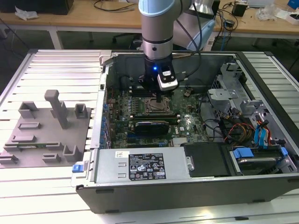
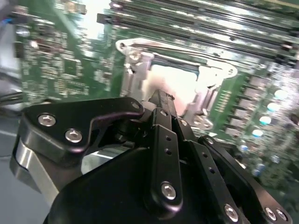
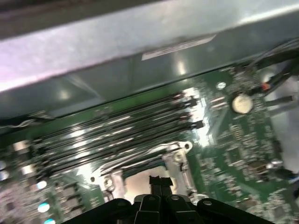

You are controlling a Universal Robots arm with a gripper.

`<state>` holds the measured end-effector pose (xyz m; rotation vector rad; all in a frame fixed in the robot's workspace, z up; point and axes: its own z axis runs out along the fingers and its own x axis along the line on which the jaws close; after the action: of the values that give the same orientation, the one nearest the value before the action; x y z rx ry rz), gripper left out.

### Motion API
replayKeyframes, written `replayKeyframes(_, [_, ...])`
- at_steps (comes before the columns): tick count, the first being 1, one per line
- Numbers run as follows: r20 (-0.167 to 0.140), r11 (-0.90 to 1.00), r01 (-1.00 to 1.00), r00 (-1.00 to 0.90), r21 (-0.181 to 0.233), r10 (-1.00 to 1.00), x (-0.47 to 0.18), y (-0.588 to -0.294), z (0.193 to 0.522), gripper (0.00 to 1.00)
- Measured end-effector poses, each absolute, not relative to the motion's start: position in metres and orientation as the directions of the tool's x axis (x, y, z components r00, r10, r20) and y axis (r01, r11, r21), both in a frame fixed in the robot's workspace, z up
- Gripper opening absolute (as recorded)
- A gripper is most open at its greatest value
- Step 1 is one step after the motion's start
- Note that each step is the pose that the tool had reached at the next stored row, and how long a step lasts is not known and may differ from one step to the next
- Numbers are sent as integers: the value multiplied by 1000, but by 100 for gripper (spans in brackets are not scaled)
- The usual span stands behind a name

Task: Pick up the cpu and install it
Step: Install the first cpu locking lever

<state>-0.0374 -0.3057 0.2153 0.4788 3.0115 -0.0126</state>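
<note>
My gripper hangs inside the open computer case, straight over the dark metal-framed socket on the green motherboard. In both wrist views the two black fingers press together as one narrow tip, shut with nothing seen between them. Inside the socket frame lies a pale silvery-white square, the cpu, flat in its seat. The fingertips stand just at its surface; I cannot tell if they touch it.
Memory slots run beside the socket. A grey power supply lies along the case's near side, with cables and drive bays at the exterior view's right. The grey fixture tray rests on the table at the exterior view's left.
</note>
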Motion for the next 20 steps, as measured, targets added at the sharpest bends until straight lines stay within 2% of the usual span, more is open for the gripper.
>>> replayKeyframes(2, [-59, 951, 310, -949, -5, 309, -37, -306, 215, 11])
replayKeyframes(20, [-58, 962, 272, -961, -5, 271, -34, -306, 237, 11])
